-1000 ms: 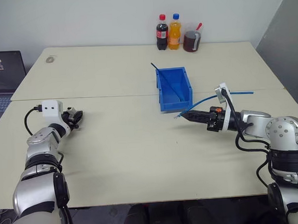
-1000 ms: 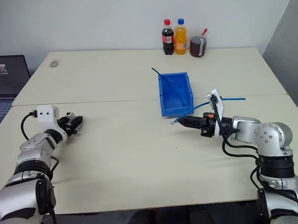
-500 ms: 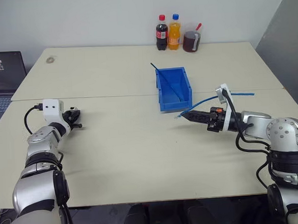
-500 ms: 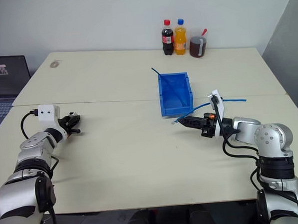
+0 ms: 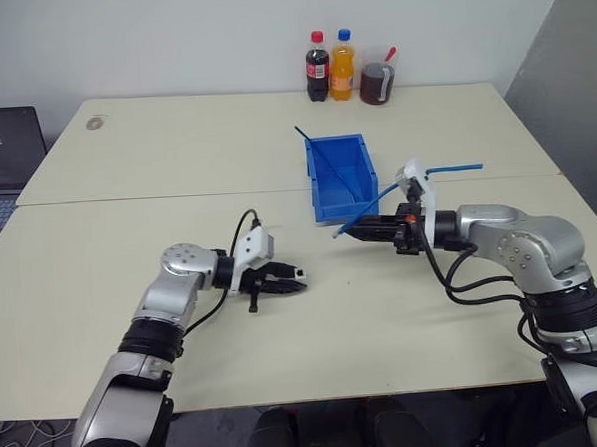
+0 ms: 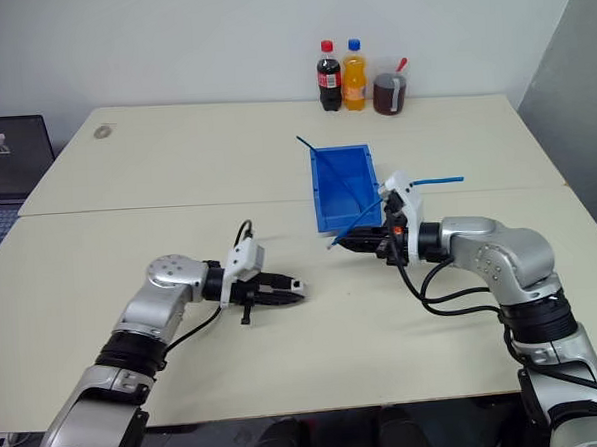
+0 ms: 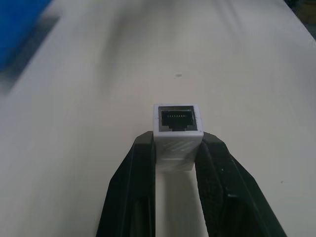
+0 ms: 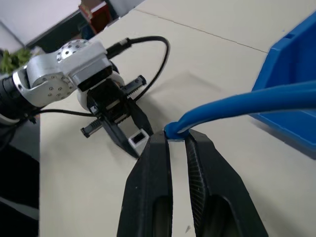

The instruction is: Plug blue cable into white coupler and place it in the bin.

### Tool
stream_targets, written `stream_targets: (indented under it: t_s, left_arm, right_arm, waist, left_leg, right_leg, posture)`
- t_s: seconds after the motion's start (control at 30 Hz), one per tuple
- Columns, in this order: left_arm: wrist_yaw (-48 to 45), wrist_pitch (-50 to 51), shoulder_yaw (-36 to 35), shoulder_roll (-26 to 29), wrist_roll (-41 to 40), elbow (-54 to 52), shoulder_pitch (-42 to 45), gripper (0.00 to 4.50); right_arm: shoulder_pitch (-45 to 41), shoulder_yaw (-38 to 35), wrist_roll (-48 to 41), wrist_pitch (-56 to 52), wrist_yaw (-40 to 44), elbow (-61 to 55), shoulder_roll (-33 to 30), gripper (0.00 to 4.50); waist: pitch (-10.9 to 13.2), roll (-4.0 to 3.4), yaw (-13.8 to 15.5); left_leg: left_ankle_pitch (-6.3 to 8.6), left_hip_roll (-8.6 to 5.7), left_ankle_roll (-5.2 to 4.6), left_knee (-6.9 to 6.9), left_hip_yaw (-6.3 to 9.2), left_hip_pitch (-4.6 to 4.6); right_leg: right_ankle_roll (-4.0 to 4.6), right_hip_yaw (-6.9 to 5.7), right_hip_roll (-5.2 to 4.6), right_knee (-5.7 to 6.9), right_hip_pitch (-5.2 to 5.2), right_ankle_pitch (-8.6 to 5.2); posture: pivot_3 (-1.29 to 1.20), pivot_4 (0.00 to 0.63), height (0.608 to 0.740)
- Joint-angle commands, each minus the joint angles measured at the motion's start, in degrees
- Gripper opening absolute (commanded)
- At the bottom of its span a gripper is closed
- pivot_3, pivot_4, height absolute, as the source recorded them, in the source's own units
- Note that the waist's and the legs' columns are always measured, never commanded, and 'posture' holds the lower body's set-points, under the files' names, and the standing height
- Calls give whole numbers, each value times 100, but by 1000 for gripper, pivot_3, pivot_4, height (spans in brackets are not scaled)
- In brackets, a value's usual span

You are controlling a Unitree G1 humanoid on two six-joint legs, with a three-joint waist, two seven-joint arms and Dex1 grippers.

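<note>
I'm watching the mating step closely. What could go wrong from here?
The left gripper pinches the white coupler by its rear, so a push from the plug might slide or tilt it. The right gripper holds the blue cable just behind its end, whose long tail trails past the bin and might snag it.

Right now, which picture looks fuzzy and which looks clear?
Left wrist view: the white coupler is sharp, while the blue bin in the corner is smeared. Right wrist view: the blue cable looks clear. Head views: soft, even light, no glare.
</note>
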State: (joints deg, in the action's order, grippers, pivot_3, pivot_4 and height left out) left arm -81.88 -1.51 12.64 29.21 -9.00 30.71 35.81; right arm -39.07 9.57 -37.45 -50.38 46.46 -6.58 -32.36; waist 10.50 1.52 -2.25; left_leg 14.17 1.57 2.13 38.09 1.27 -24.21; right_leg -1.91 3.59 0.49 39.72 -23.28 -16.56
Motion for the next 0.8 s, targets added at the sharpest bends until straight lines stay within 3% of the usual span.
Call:
stream_targets:
  t_s: [0.03, 0.33, 0.8]
  left_arm:
    - [-41, -779, 186, -196, 319, 760, 248, 766]
    - [67, -1506, 138, -578, 504, 1918, 788, 766]
    - [23, -1595, 136, -684, 504, 1878, 700, 766]
  right_arm:
    - [7, 532, 699, 809, 360, -308, -74, 138]
    - [318, 1191, 1581, 1624, 492, -308, 198, 138]
    - [33, 1424, 2421, 2119, 925, 558, 399, 138]
  waist:
    - [0, 0, 23]
    - [-5, 0, 79]
    - [-6, -2, 82]
  left_leg:
    - [-1, 2, -1, 3, 0, 1]
    - [-2, -4, -2, 44, 2, 12]
    - [-1, -3, -3, 67, 8, 15]
  right_leg:
    - [1, -4, 2, 4, 1, 0]
    - [-4, 6, -3, 22, 20, 2]
    - [-3, 3, -3, 24, 35, 2]
  posture:
    - [0, 150, 740]
    - [0, 150, 740]
    - [0, 150, 740]
